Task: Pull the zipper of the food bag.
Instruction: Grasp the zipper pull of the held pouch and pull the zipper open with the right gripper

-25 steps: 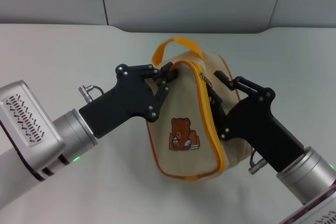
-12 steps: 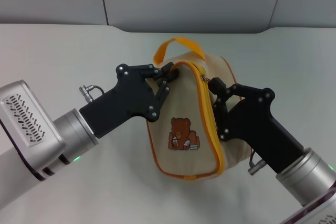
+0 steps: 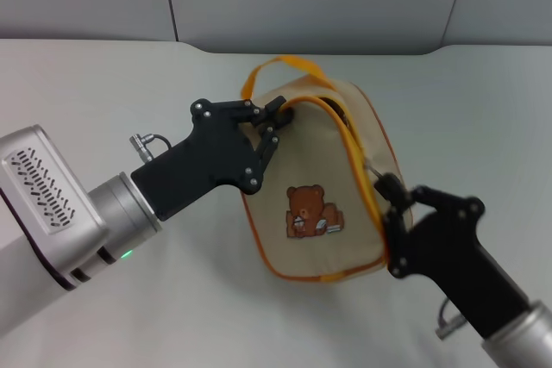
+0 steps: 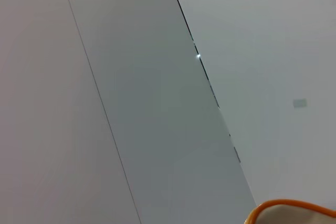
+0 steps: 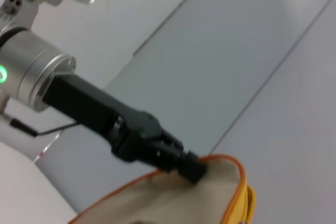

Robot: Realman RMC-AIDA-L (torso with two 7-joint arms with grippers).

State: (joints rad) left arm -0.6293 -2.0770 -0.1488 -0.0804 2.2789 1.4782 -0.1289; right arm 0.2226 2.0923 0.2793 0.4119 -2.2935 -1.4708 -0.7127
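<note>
Near centre of the pale surface [image 3: 103,84]: we find the food bag [image 3: 315,187] lying tilted, bear picture [image 3: 310,213] facing up, held between both arms.
Bag details: beige fabric, orange piping round the edges, orange strap handle [image 3: 276,66] arching over its far end.
Left gripper [image 3: 274,120]: reaching in from the left, fingers pinched together on the bag's far top corner, just under the handle; the right wrist view shows the same black fingers biting into the fabric edge.
Right gripper [image 3: 385,189]: at the bag's right side, low on the orange-piped edge, fingertips drawn together against the zip line.
Zipper [image 3: 373,171]: we make out a small silvery bit right at the right gripper's tips; it looks gripped, though the tab is mostly hidden, so we note this as likely rather than certain.
Zip track [image 3: 345,122]: appears parted along the upper curve, with a dark gap between the orange lines.
Left wrist view: shows only wall panels and a sliver of the bag's orange rim.
</note>
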